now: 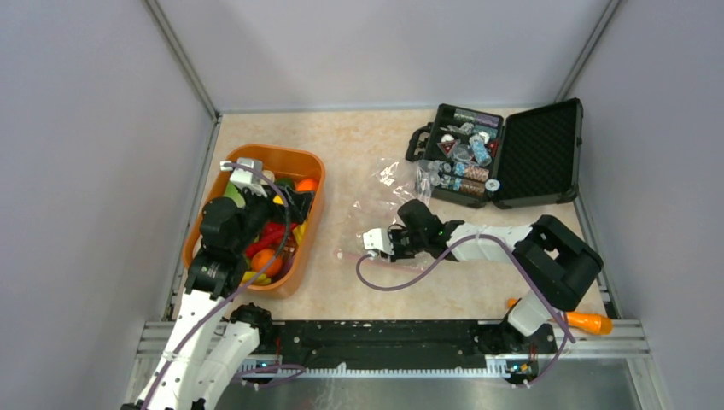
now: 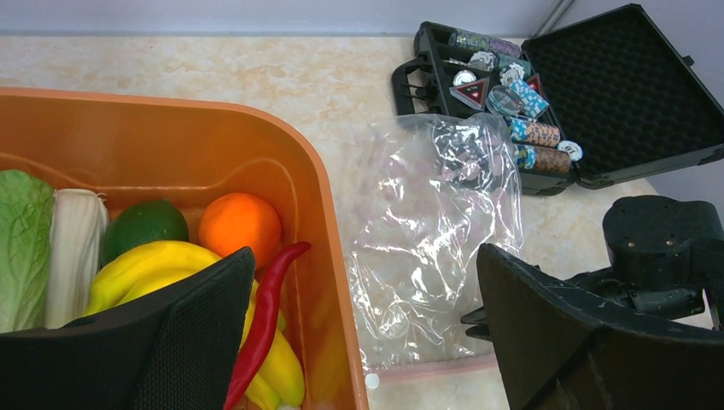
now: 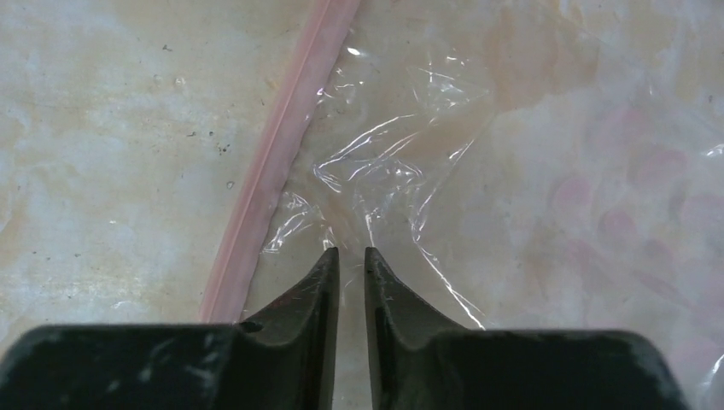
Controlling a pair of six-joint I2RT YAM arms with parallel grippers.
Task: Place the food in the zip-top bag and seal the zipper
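Pinching zip-top bag, right hand, beside pink zipper

From above, the left arm lay over the orange tub, hiding most of the food inside it. In the left wrist view, the dark jaws of the left gripper covered the lower bananas in the tub and, right of the tub, one end of the zipper. Whether the jaws of the right gripper nipped the zip-top bag could not be told.
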